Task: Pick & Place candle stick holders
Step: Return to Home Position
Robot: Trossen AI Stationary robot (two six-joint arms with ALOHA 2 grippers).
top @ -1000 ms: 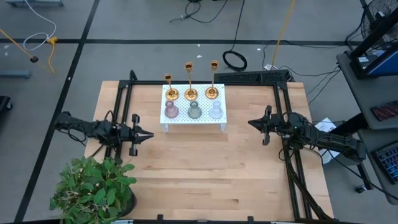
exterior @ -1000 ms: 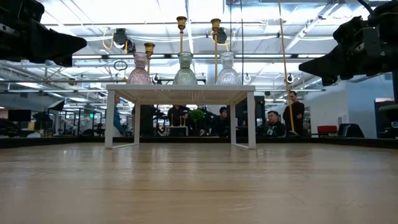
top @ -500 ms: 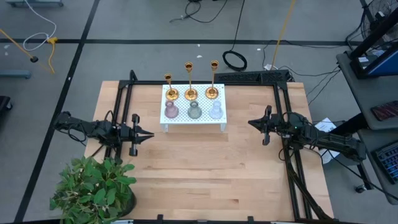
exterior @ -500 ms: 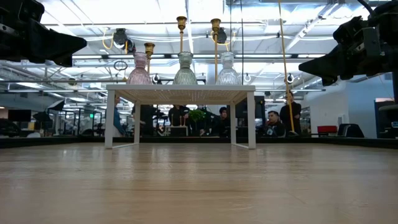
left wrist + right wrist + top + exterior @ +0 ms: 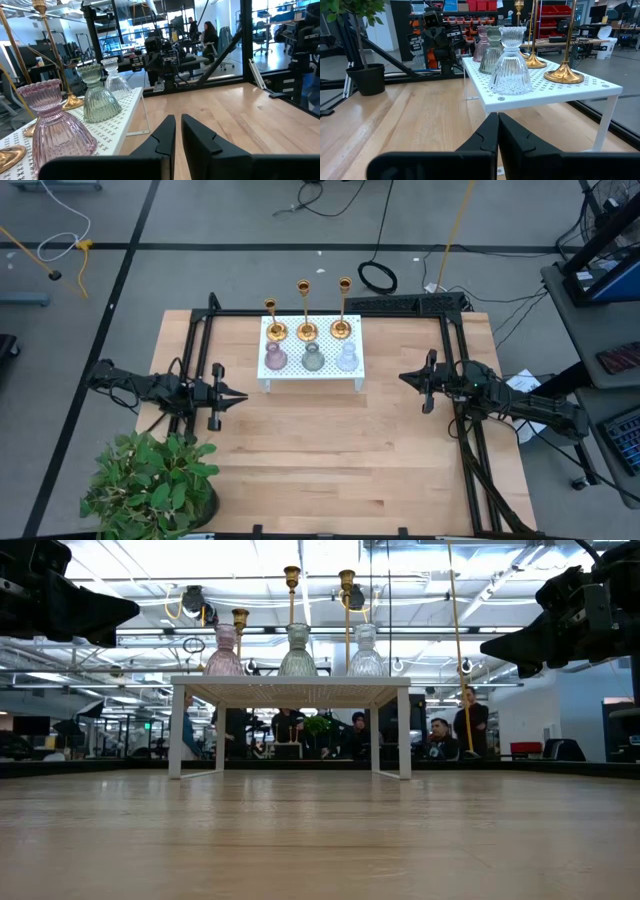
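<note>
My left pincer hovers over the left side of the wooden table. Its two fingers are drawn almost together with nothing between them, and they point toward the table's middle. My right pincer hovers over the right side and faces inward the same way. Its fingers are also closed and empty. Between the two pincers, toward the far edge of the table, stands a small white perforated shelf on thin legs, and all six candle stick holders are on its top. The front row, nearer to my pincers, runs from my left side to my right: the pink glass holder, the green glass holder and the clear glass holder. They stand upright in a straight line, close together but apart. Behind them is a second row, also upright: the first gold holder, the second gold holder and the third gold holder. Each has a round base and a thin stem, and each stands behind one glass holder. Both pincers are well apart from the shelf. A leafy potted plant sits at the table corner on my left arm's side. Beyond the table, several people sit and stand in a workshop room.
</note>
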